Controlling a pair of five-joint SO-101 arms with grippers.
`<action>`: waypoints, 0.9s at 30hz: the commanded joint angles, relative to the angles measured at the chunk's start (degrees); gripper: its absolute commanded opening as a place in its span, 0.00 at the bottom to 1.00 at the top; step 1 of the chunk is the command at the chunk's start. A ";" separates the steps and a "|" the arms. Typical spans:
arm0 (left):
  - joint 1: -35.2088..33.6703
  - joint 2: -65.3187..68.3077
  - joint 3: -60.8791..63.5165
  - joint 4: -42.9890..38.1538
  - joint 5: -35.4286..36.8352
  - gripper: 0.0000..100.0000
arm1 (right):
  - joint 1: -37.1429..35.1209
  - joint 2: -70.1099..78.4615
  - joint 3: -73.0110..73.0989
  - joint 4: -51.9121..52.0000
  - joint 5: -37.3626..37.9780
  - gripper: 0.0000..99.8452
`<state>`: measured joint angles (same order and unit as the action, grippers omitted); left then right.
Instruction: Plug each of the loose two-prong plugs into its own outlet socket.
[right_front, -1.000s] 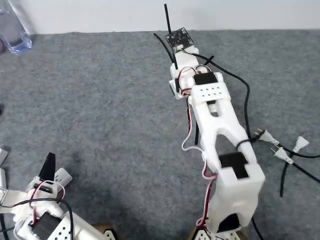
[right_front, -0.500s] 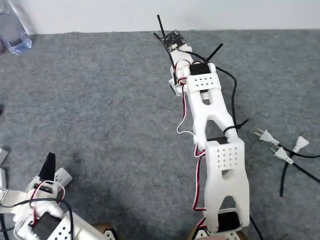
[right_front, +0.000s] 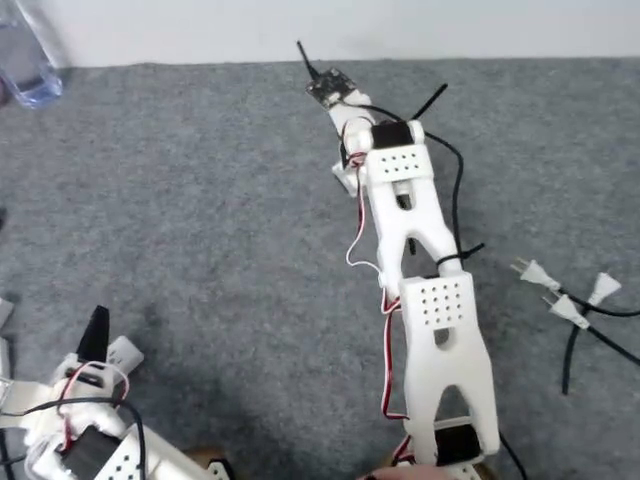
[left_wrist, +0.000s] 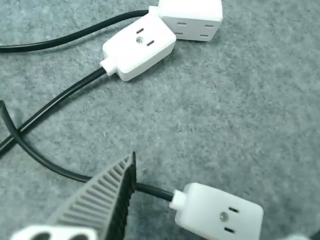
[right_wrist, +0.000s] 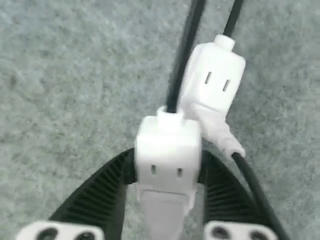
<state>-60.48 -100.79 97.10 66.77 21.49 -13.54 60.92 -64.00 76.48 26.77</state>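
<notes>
Socket-holding is being judged as the step in hand: a white two-slot socket (right_wrist: 168, 140) is being clamped between the jaws of the right gripper (right_wrist: 167, 159), out at the far middle of the counter (right_front: 200, 200). A white piece is showing under it, and whether that is a seated plug cannot be told. A second socket (right_wrist: 215, 75) is lying just beside it. Three loose plugs (right_front: 530, 272) are being counted, lying together at the counter's right side, well apart from that gripper. The next move is being judged to call for a plug and a socket being brought together, prongs lined up with slots. The left gripper (right_front: 108, 342) is being held open and empty at the near left, above three more sockets (left_wrist: 140, 46).
</notes>
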 joint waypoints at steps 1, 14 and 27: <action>0.09 -0.26 -0.40 0.35 -0.44 0.56 | 0.31 -0.48 -4.57 1.19 0.79 0.33; 0.09 -0.26 -0.40 0.35 -0.44 0.56 | 0.31 -1.19 -5.71 3.65 0.88 0.35; 0.09 -0.26 -0.40 0.35 -0.26 0.56 | -0.57 -3.91 -23.12 26.77 -0.44 0.34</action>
<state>-60.48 -100.79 97.10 66.77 21.49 -13.71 61.36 -83.96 100.40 26.86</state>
